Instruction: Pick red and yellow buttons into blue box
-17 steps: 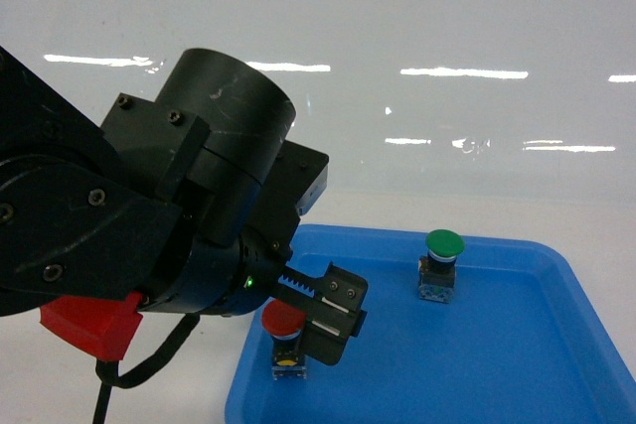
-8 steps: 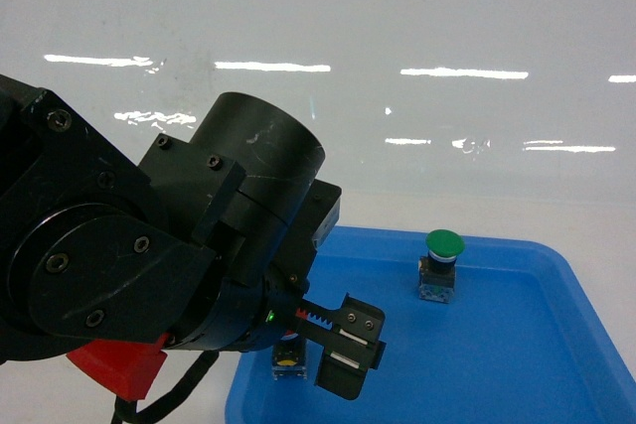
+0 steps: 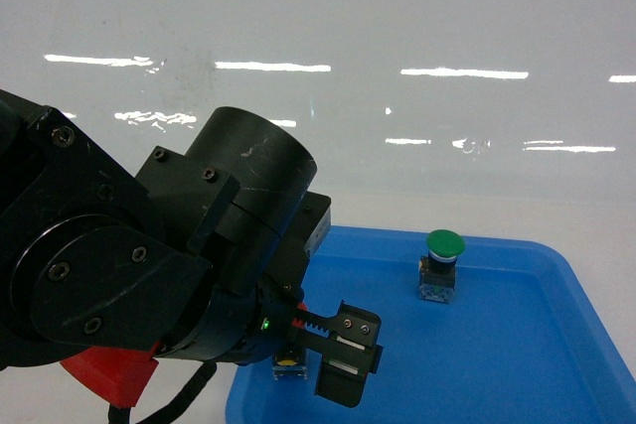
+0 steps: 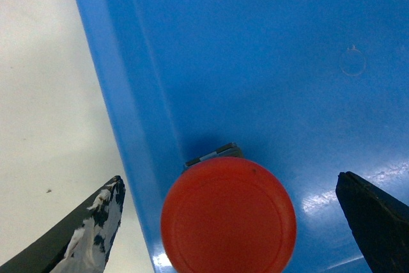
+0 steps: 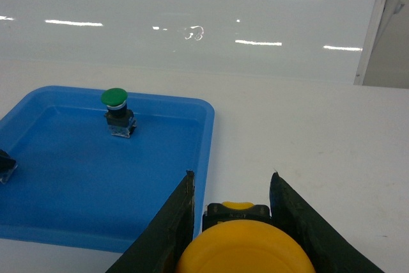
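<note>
Near the left corner of the shallow blue tray [image 4: 255, 43], the red button [image 4: 228, 216] is framed between the wide-open, empty left gripper [image 4: 243, 222]. The yellow button [image 5: 245, 252] is clamped by the right gripper [image 5: 230, 212], right of the tray.

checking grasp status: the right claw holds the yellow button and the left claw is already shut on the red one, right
Not quite. The right claw does hold the yellow button, but the left wrist view shows the left claw open, its fingers spread wide on either side of the red button without touching it.
</note>
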You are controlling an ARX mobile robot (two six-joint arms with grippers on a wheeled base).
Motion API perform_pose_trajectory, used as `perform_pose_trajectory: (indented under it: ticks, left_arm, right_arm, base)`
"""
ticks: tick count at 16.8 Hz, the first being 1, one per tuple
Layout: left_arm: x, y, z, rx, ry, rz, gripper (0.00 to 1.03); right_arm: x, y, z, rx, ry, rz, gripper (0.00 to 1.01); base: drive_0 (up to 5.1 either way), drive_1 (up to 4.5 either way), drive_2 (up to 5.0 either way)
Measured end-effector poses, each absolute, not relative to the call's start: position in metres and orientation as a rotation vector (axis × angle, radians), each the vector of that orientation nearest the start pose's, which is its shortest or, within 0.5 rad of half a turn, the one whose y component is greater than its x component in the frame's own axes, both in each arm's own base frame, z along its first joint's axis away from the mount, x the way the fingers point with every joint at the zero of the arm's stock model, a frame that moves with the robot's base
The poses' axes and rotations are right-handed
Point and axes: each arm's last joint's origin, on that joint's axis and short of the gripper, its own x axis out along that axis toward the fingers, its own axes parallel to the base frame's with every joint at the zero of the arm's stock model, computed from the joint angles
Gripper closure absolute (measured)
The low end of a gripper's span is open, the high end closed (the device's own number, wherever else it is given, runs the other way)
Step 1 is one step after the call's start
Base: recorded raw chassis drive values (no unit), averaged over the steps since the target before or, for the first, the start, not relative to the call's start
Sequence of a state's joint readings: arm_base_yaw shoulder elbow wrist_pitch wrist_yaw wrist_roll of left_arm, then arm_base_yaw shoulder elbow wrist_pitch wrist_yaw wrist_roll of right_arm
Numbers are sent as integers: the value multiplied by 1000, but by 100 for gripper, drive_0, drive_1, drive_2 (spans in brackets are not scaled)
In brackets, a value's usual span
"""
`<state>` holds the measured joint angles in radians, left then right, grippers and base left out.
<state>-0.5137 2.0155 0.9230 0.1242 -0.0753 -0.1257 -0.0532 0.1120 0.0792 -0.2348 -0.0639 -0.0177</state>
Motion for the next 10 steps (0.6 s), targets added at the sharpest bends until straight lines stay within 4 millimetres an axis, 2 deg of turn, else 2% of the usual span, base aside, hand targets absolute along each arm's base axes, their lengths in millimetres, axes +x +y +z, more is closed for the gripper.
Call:
perform_pose_trajectory:
  ticks: [1,2,7,8,10]
  left_arm:
    - [309,-173,71,155,964,-355,13]
    - [309,-173,71,152,965,-357,31]
    - [309,-173,68,137,975,-351,74]
    - [309,-173,68,133,968,-352,80]
    - [310,-174,68,126,963,-360,82]
  right_arm:
    - [98,-3,159,-2,267,13,69]
    - [98,-3,159,-2,267,13,69]
    - [98,-3,159,-2,267,13,69]
    - [98,-3,159,-2,267,13,69]
    - [98,-3,159,-2,267,13,69]
  base:
    - [0,0,0]
    - [0,0,0]
    - [0,0,0]
    - [0,0,0]
    - [0,0,0]
